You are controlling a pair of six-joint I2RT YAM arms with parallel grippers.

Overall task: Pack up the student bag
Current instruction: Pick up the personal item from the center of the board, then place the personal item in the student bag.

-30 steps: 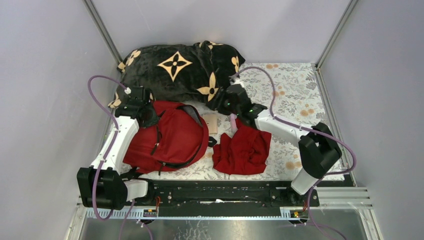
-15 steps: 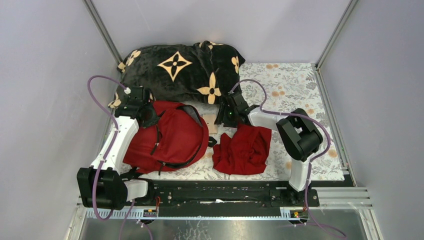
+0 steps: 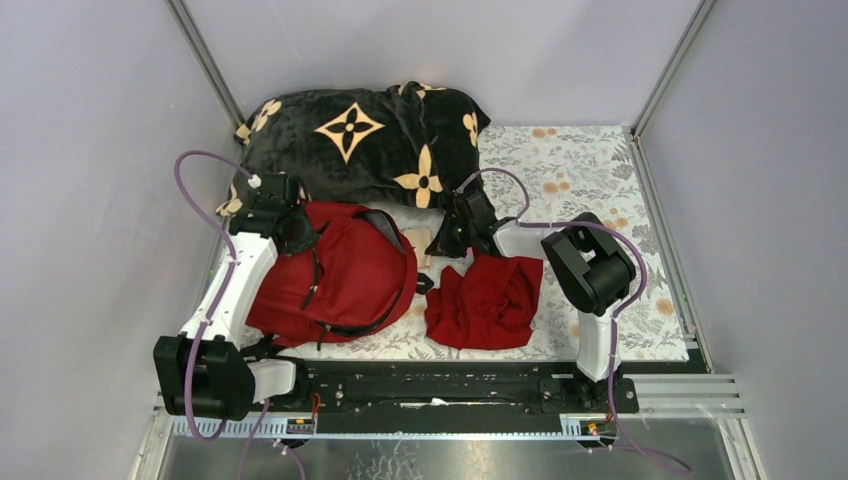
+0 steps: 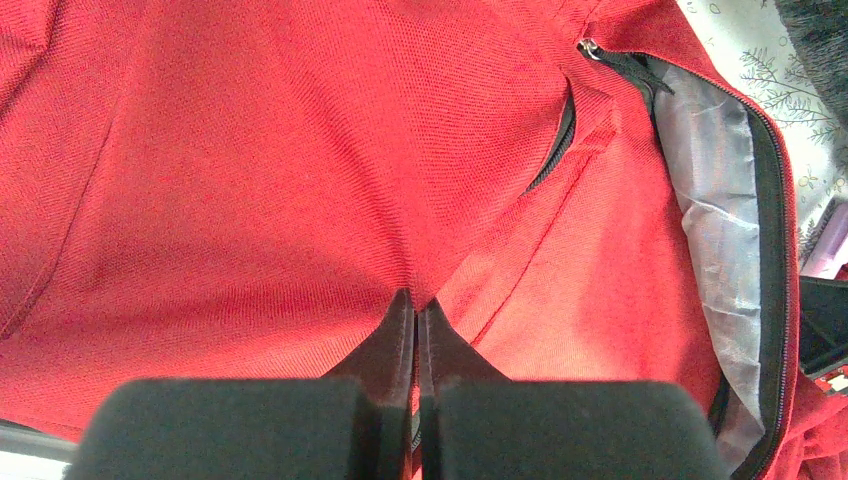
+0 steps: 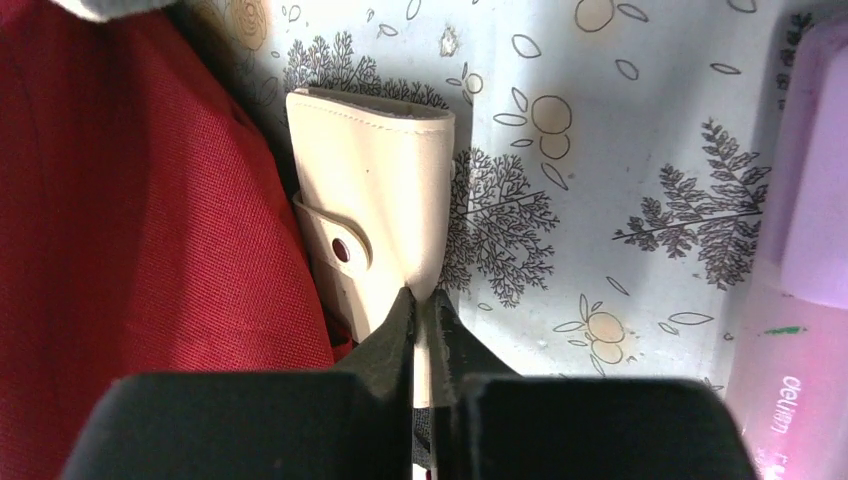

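**Wallet in the pinch, bag mouth held up**

Nearest the arm bases, a plain dark-red cloth (image 3: 485, 300) lies crumpled on the floral table cover (image 3: 590, 170), right of centre. To its left sits the student bag (image 3: 340, 275), lying flat with its front up and its main zipper open along the right side, where the grey lining (image 4: 715, 260) shows.

The left gripper (image 4: 415, 305) is at the bag's far left corner. Its fingers are pressed together on a fold of red fabric, and creases run out from the tips.

Just beyond the cloth, the right gripper (image 5: 422, 298) has its fingers closed on the near edge of a cream snap wallet (image 5: 375, 190), a pale strip of it showing between them. The wallet lies against the bag's right side, with a pink stationery item (image 5: 800, 250) just beside it.

Farthest back is the black flower-patterned blanket (image 3: 360, 130).

The step looks like getting the wallet into the bag. The grip is shallow, so lift slowly. The left arm should raise its fold so the mouth gapes before the wallet goes in. Carry the wallet low and straight, and avoid the zipper teeth and the strap.
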